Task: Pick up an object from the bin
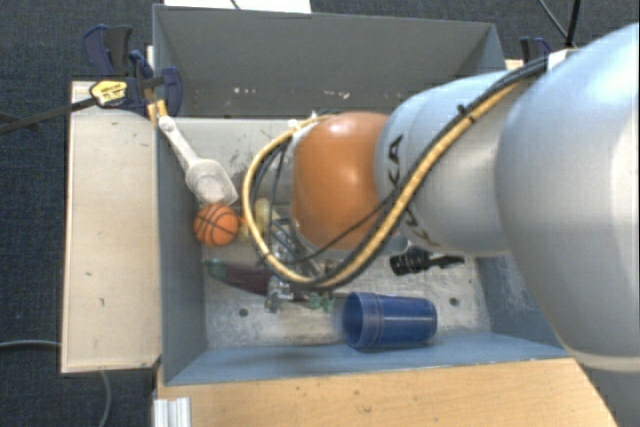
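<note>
My gripper (281,289) reaches down into the front left part of the bin, mostly hidden under the arm's orange cover. Its metal tip is right at a dark, flat, elongated thing (238,275) lying on the bin floor; whether it touches it I cannot tell. A small orange basketball (217,225) lies just left of the gripper. Behind the ball, a white plastic scoop (203,174) lies with its handle pointing to the back left corner. A blue cup (389,319) lies on its side against the front wall, right of the gripper.
A small black thing (424,262) pokes out from under the arm at the right. A pale rounded thing (262,211) is half hidden behind the cable loop. The big arm covers the bin's right half. Bare floor shows at the front left corner.
</note>
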You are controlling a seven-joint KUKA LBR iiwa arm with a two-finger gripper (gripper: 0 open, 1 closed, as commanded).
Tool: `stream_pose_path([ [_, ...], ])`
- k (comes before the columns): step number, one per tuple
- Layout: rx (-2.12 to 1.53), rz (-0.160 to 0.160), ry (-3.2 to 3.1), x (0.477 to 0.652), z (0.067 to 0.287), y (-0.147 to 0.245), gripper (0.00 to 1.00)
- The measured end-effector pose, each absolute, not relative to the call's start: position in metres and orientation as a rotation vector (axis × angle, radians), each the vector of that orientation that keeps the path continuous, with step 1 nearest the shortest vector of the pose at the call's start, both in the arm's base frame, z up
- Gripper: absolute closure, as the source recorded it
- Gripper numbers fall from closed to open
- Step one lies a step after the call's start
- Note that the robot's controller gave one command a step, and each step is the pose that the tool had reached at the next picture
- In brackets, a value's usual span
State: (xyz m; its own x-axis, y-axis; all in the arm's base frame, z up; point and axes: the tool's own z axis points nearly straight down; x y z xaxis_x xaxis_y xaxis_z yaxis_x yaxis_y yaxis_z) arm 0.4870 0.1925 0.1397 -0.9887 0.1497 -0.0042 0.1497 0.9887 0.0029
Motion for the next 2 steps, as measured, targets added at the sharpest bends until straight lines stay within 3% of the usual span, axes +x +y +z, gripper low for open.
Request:
stream_pose_path([
  [2,0.238,0.002,3.131,0.487,0.16,0.192,1.0],
])
